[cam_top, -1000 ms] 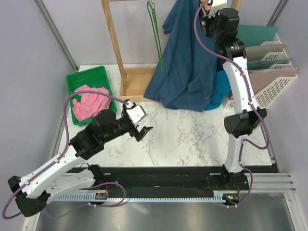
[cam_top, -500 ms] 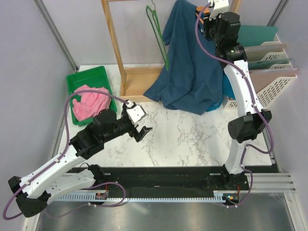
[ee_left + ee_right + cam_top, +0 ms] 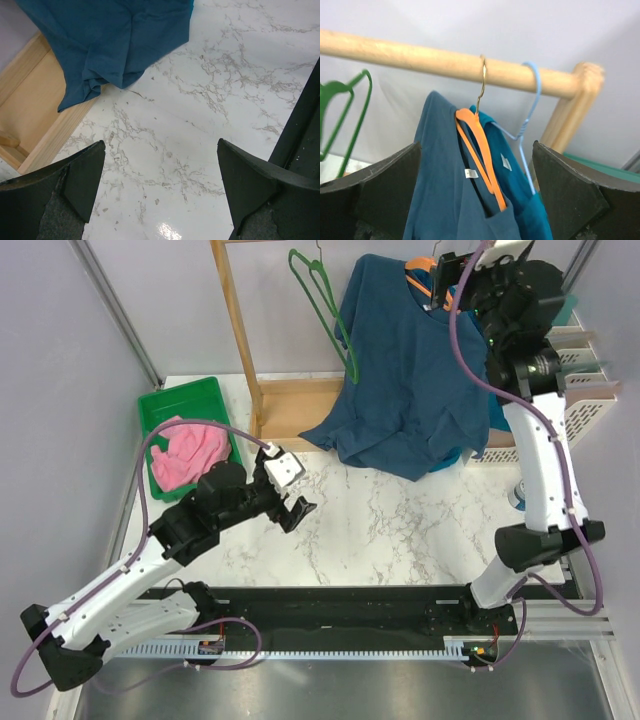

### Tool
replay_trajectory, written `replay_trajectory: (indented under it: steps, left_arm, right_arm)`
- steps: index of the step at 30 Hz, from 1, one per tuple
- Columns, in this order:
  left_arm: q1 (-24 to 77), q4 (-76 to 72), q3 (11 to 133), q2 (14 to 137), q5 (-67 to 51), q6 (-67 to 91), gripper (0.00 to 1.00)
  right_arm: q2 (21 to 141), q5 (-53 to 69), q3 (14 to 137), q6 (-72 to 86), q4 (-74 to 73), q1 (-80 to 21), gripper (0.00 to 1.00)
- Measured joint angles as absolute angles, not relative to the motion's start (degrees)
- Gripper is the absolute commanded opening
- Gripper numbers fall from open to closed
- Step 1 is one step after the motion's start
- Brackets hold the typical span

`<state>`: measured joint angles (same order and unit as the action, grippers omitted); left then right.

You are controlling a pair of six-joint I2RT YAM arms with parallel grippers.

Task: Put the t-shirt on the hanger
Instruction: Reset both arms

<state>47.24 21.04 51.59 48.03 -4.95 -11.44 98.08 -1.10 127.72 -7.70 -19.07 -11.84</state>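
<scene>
The dark navy t-shirt [image 3: 400, 390] hangs on the orange hanger [image 3: 482, 145], whose hook sits over the wooden rod [image 3: 420, 57]. The collar and label show around the hanger in the right wrist view. The shirt's hem [image 3: 115, 40] drapes onto the rack's wooden base [image 3: 35, 115] and the marble. My right gripper [image 3: 476, 150] stands open just in front of the hanger [image 3: 425, 265], holding nothing. My left gripper [image 3: 161, 150] is open well above the marble table [image 3: 400, 530], apart from the hem.
A teal shirt [image 3: 520, 185] on a light-blue hanger [image 3: 527, 115] hangs right behind the orange one. A green hanger [image 3: 325, 300] hangs further left. A green bin [image 3: 160, 405] with a pink garment [image 3: 185, 455] is at left; a file rack [image 3: 590, 400] is at right.
My right gripper has opened, let go of the hanger and drawn back to the right. The t-shirt now hangs spread from the rod; the green hanger has swung. The left arm barely moved.
</scene>
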Motion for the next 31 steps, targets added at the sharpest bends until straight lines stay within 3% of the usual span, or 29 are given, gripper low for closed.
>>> replay_trajectory:
  steps: [7,13,18,24,31]
  left_arm:
    - [36.8,24.82,56.88,52.58,-13.89,-5.82,0.99]
    - [22.94,33.41,69.73,63.72,-22.59,-1.41,0.99]
    - [14.59,40.51,72.49,69.63,-24.73,-1.32,0.99]
    - [13.76,46.11,71.44,73.03,-22.15,-2.42,0.99]
    - [12.88,46.76,63.83,73.45,-15.22,-3.68,0.99]
  right_arm:
    - [84.07,1.1,120.09,-7.77,-19.03,-11.84,0.98]
    - [67.09,7.14,102.59,-8.27,-22.92,-11.88,0.98]
    - [57.1,12.4,84.2,-11.38,-28.71,-11.9,0.98]
    - [56.53,16.95,61.47,-16.53,-34.54,-11.9,0.98]
    - [56.18,16.75,49.63,-20.14,-35.57,-11.9,0.98]
